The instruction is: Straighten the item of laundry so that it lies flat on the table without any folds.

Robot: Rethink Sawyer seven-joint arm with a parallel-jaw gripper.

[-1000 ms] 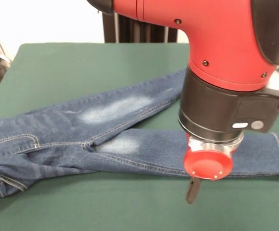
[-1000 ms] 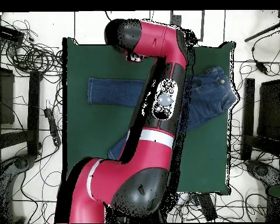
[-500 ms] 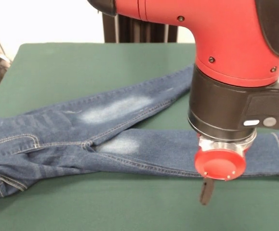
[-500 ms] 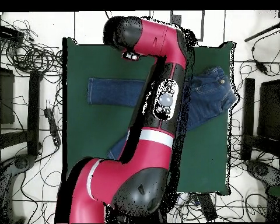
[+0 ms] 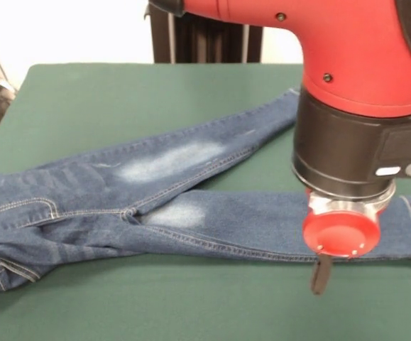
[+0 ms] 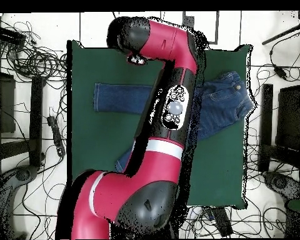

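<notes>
Lying spread on the green worktop [image 5: 120,92], the small blue denim jeans [image 5: 170,185] have the waistband at the left edge of the front view and both legs running right in a narrow V; near leg looks flat out to its hem, far leg angles up behind the arm. Wrinkles bunch round the seat and waistband, so not flat yet by my read. The tool [image 5: 321,273] hangs just past the near edge of the near leg, toward its hem end, only one dark fingertip visible below the red end cap; can't tell how far apart the fingers are, nothing seen in its hold. Overhead view: arm covers most of the middle, tool hidden. Handling guess: denim is soft but fairly heavy for cloth, holds creases, drags rather than slides on the felt-like cover, not fragile. Best hold probably a hem edge or the thick waistband, pinching a single layer and pulling outward.
</notes>
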